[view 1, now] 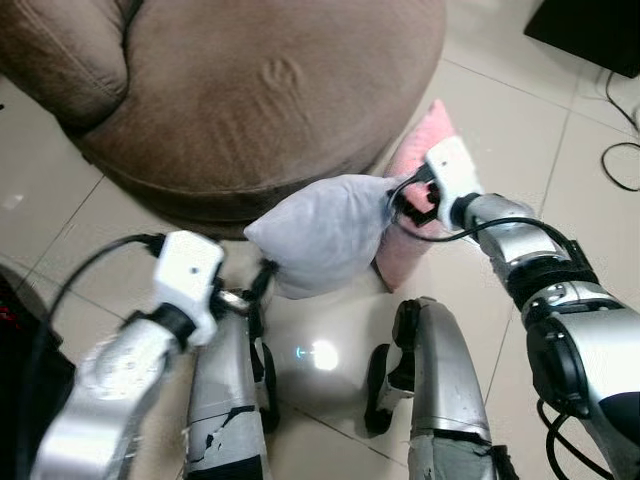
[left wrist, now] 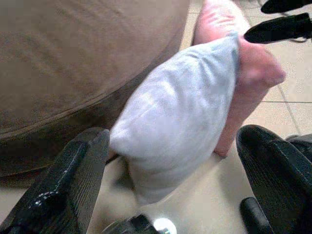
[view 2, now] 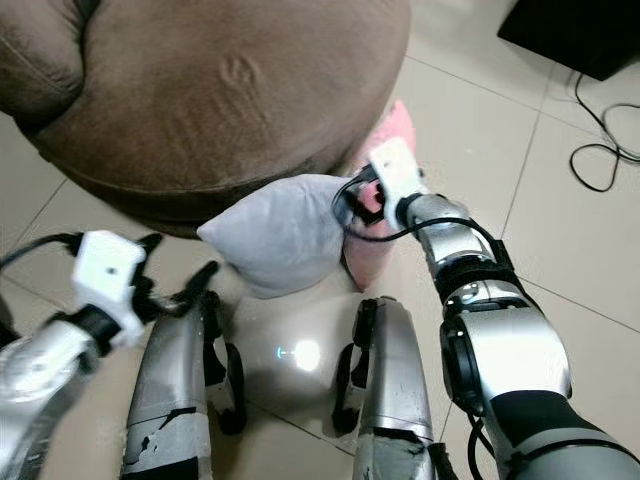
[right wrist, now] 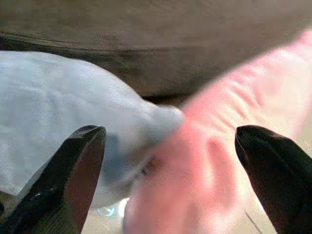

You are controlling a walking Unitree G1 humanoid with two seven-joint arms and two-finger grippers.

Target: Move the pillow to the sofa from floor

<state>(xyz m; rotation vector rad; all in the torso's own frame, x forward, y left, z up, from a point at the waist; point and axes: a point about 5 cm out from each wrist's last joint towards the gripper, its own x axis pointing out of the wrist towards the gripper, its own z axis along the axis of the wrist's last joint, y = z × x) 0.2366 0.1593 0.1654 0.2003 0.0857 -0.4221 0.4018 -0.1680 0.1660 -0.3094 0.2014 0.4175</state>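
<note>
Sofa (view 1: 250,90), brown and round-fronted, fills the head views from 9 o'clock through 12 o'clock to about 1 o'clock, its curved base meeting the pale tiled floor (view 1: 520,150). Robot legs (view 1: 440,390), silver, stand on the tiles at 6 o'clock, with a bright light reflection on the floor between them. Grey pillow (view 1: 325,230) sits near the centre of the head views, just in front of the sofa base, pointed end toward 9 o'clock; whether its lower edge touches the tiles cannot be told. Pink pillow (view 1: 415,225) stands directly behind the grey one toward 2 o'clock, touching it and leaning against the sofa base. Right gripper (view 1: 398,200), on the silver arm entering from 4 o'clock, is at the grey pillow's corner at 3 o'clock; in the right wrist view its fingers (right wrist: 73,170) are spread wide, with the grey corner and the pink pillow between them, and nothing is clamped. Left gripper (view 1: 262,285), on the arm entering from 8 o'clock, lies at the grey pillow's 9 o'clock end; its fingers (left wrist: 78,180) are likewise spread wide, flanking the pillow's pointed end without closing on it. Black cables (view 1: 625,150) lie on the tiles at 3 o'clock, below a dark object (view 1: 590,30) at 1 o'clock.
</note>
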